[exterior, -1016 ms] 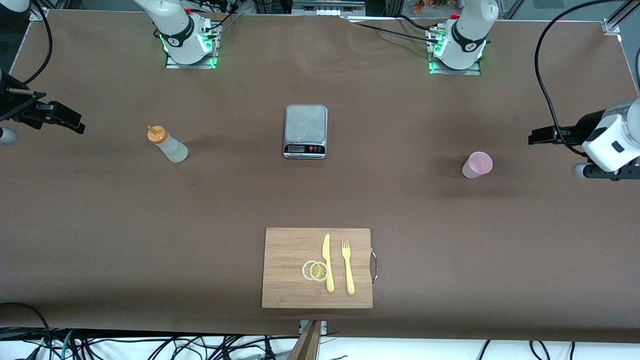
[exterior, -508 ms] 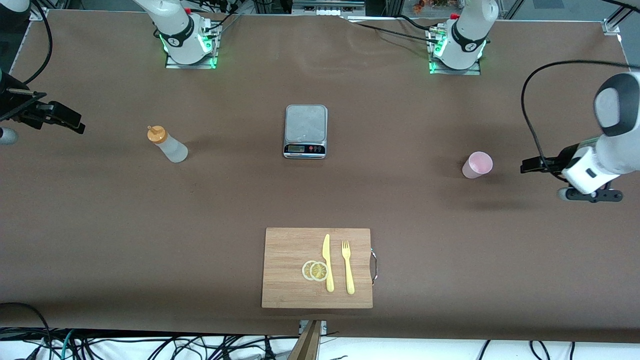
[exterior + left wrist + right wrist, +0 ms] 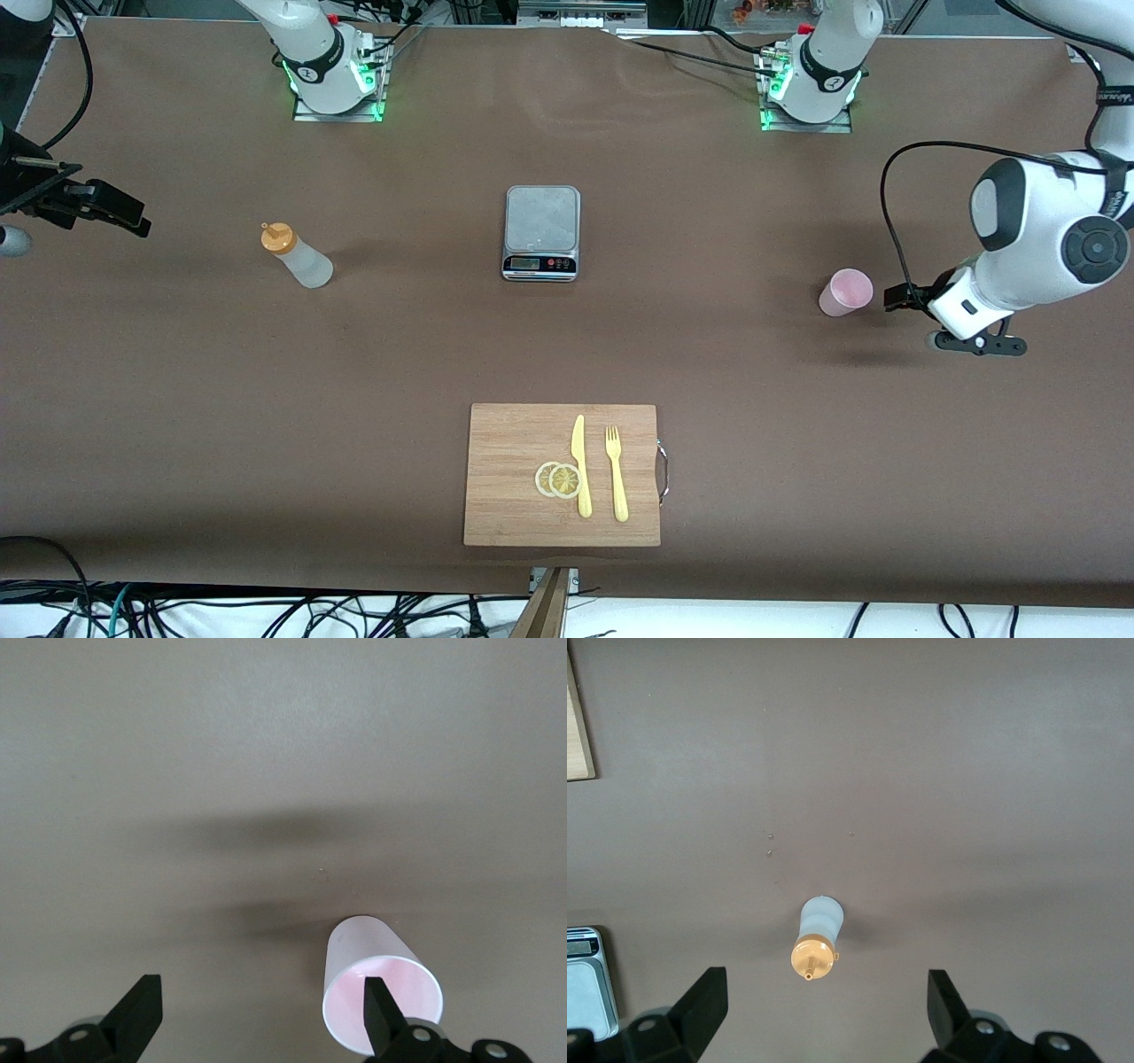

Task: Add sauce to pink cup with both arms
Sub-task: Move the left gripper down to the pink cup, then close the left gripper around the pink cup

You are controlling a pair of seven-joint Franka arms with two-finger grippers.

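From the front, the pink cup stands upright toward the left arm's end of the bench, with the left gripper still well above the table, coming down toward it. The sauce stands toward the right arm's end, and the right gripper waits at that edge. The left wrist view shows fingers spread apart, one by the cup's rim. The right wrist view shows fingers wide apart above the sauce.
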